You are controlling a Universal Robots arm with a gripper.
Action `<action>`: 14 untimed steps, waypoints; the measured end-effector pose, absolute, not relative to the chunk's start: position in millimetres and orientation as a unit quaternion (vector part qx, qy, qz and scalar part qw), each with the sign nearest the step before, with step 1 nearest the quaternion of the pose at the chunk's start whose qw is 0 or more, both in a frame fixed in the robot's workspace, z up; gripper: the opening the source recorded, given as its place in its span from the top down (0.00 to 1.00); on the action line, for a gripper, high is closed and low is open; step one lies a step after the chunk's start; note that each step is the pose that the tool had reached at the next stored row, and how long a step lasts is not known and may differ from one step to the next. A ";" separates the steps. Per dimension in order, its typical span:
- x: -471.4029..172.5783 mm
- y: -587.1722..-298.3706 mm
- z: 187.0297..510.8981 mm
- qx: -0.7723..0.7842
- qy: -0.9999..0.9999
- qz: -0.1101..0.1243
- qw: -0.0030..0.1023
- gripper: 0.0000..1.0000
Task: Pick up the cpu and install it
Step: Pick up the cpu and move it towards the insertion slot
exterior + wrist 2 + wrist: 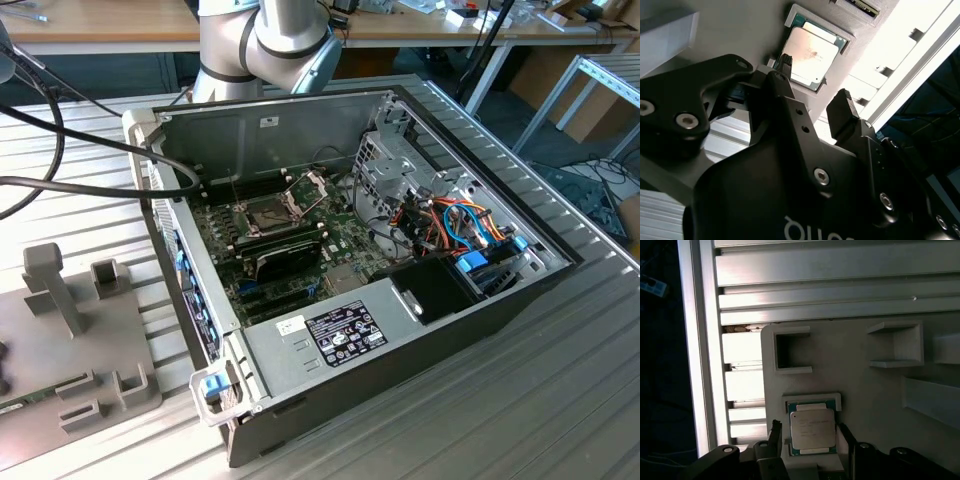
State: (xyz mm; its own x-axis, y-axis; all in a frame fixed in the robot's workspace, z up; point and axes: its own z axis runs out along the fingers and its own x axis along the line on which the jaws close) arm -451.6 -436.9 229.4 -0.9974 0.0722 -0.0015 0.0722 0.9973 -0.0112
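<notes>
The cpu [812, 429] is a small square chip with a dull silver top and a green rim. It lies flat in a shallow pocket of a grey fixture plate [860, 385], and the second wrist view also has the cpu [810, 52]. My gripper [810, 436] is open, one black finger [775, 432] on each side of the chip. In the second wrist view the gripper [814, 82] hangs just over the chip with its fingertips [842, 102] apart. Whether they touch the chip I cannot tell.
In the exterior view an open computer case [500, 300] sits on the slatted aluminium table [560, 400]. Its motherboard [340, 250] carries a socket [265, 212] with the metal frame [308, 188] hinged up. The grey fixture plate [80, 340] with upright posts lies at that view's left.
</notes>
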 end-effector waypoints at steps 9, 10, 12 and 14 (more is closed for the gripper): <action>-451.5 -436.9 228.6 0.036 0.999 -0.006 0.001 0.44; -451.5 -436.8 227.8 0.036 0.999 -0.006 0.001 0.44; -451.6 -436.9 227.5 0.036 0.999 -0.006 0.001 0.44; -451.6 -436.9 227.5 0.036 0.999 -0.006 0.001 0.44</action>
